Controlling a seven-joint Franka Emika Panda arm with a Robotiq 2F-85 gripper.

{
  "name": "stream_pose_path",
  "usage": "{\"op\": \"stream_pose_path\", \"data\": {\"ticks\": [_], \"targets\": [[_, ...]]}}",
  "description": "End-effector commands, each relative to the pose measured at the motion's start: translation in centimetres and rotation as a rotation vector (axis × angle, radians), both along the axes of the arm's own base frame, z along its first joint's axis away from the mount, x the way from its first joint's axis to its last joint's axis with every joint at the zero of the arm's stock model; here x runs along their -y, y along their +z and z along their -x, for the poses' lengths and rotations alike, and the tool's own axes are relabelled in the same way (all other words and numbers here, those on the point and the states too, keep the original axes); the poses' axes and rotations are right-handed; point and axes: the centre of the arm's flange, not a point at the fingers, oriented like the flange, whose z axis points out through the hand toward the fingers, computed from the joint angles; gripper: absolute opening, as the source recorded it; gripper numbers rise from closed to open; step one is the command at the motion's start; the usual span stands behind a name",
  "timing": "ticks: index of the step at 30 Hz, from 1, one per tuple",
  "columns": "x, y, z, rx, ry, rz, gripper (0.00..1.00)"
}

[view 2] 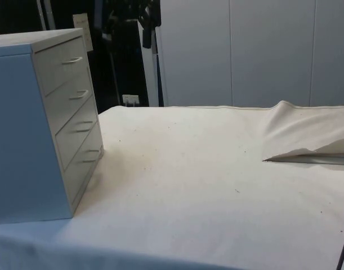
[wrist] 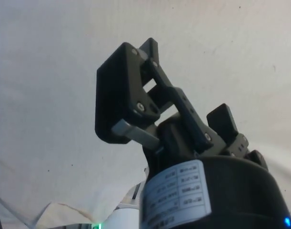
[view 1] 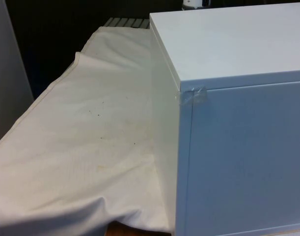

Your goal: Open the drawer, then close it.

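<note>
Overhead, the end effector point(wrist: 183, 90) hangs released above the cloth-covered surface point(view 2: 205, 169); its white label point(wrist: 176, 193) is unreadable. All four drawers point(view 2: 76, 112) sit closed.

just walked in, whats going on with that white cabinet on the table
Nothing is being handled yet. A white chest of drawers stands on the cloth-covered table, and all four drawers look shut in the side view. The gripper hangs above bare cloth in the wrist view, holding nothing and touching nothing, so the opening has not started.
</note>
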Motion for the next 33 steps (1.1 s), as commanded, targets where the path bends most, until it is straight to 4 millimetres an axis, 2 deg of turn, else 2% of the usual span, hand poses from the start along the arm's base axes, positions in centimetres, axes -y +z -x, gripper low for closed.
{"op": "stream_pose_path", "data": {"ticks": [1, 33], "targets": [[0.0, 0.1, -0.2, 0.012, -0.016, -0.015, 1.0], [-1.7, 0.1, -0.8, 0.145, -0.137, -0.103, 1.0]]}}
